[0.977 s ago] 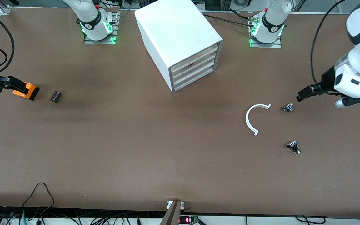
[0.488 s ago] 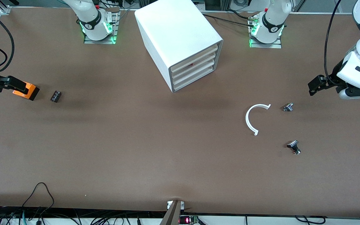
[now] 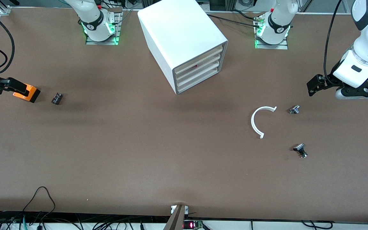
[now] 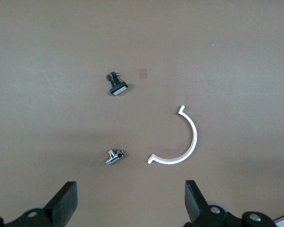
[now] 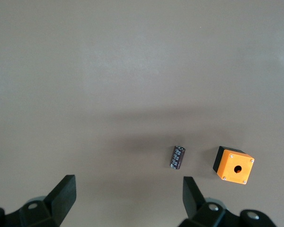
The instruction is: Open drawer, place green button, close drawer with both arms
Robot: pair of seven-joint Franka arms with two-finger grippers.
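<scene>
Both arms hold their hands open above the bench. The left hand [image 4: 128, 208] hangs over bare bench at the left arm's end, near a small silver knob [image 3: 294, 109], a white curved piece [image 3: 256, 123] and a black-capped button [image 3: 300, 150]. The right hand [image 5: 125, 203] hangs at the right arm's end, near an orange box [image 3: 27, 92] and a dark little cylinder [image 3: 57, 98]. The drawer [image 3: 200, 79] sits shut, lowest in the white cabinet [image 3: 177, 35] between the two bases.
</scene>
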